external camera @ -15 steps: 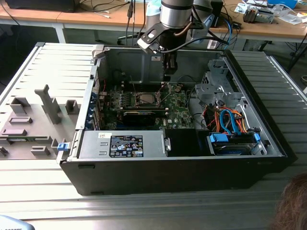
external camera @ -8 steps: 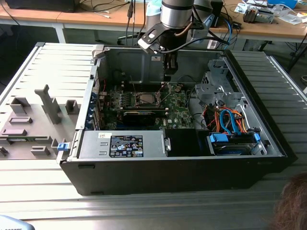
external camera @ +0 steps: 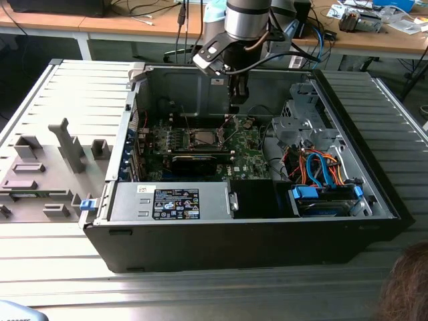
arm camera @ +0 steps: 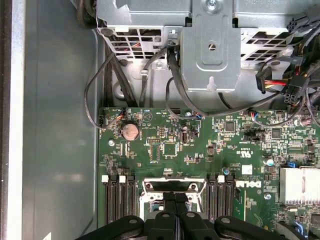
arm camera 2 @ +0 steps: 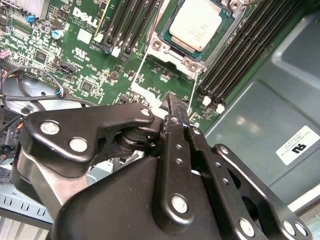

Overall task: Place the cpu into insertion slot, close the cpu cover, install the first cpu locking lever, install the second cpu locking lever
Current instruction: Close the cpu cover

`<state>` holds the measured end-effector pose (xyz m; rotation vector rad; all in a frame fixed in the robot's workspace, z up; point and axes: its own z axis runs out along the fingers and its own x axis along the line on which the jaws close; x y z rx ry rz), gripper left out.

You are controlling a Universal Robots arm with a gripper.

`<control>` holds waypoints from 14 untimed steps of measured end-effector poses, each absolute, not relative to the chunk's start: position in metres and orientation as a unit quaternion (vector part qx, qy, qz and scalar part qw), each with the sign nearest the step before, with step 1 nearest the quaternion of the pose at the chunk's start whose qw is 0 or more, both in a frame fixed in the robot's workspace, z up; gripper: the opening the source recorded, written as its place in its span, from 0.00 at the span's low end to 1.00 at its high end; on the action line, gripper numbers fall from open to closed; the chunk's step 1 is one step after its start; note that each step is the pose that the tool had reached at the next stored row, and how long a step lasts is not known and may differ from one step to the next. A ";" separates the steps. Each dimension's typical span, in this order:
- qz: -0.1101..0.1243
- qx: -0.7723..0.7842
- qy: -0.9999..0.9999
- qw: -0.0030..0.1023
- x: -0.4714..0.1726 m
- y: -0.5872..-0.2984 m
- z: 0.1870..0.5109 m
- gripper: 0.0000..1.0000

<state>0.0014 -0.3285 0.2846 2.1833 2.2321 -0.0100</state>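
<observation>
with the cpu [arm camera 2: 199, 22] already seated in the insertion slot [arm camera 2: 173, 50] just ahead of the claw [arm camera 2: 172, 105], which is pressed together on nothing, its tips should bear slowly on the open cpu cover [arm camera 2: 195, 90] beside them, lest it slip

Bright even overhead light, soft shadows, mild glare

Open computer case [external camera: 234, 242] on slatted table [external camera: 200, 294]; power supply [external camera: 175, 202]; coin battery [arm camera: 130, 131]; drive cage [arm camera: 212, 45].
</observation>
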 end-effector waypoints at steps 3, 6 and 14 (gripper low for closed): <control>-0.003 0.699 0.715 0.010 0.003 -0.329 0.284 0.11; -0.003 0.699 0.715 0.010 0.003 -0.329 0.284 0.11; -0.003 0.699 0.715 0.010 0.005 -0.329 0.284 0.11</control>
